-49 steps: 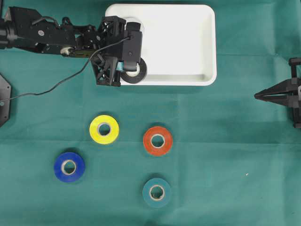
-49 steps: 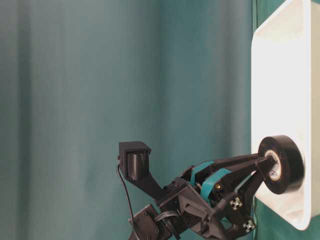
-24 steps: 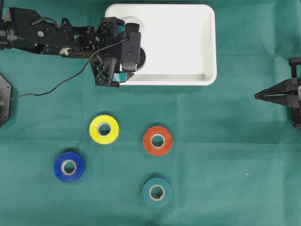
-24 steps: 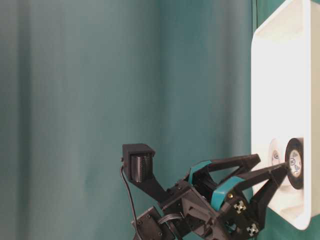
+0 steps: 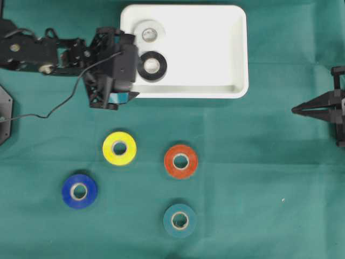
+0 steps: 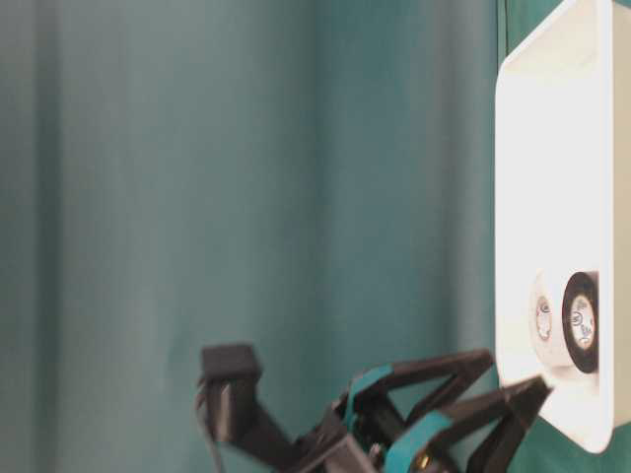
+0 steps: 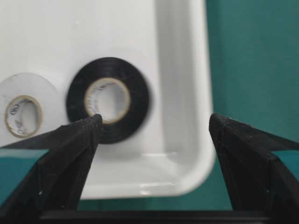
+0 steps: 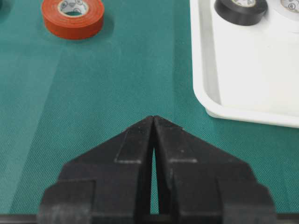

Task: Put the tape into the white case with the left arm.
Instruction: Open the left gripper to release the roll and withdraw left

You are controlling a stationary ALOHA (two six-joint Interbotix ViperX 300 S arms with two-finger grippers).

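The black tape lies flat inside the white case, near its left end and beside a white tape roll. My left gripper stands open over the case's left rim, holding nothing. In the left wrist view the black tape sits beyond the left fingertip, apart from the gripper, and the case's corner lies between the jaws. The table-level view shows the teal-banded gripper spread at the case's rim. My right gripper is shut and empty at the right edge.
On the green cloth in front of the case lie a yellow roll, a red roll, a blue roll and a teal roll. A black cable trails from the left arm.
The left gripper opened and let go of the black tape, which now lies in the case. The arm then drew back to the left, out over the rim. The right arm has not moved.
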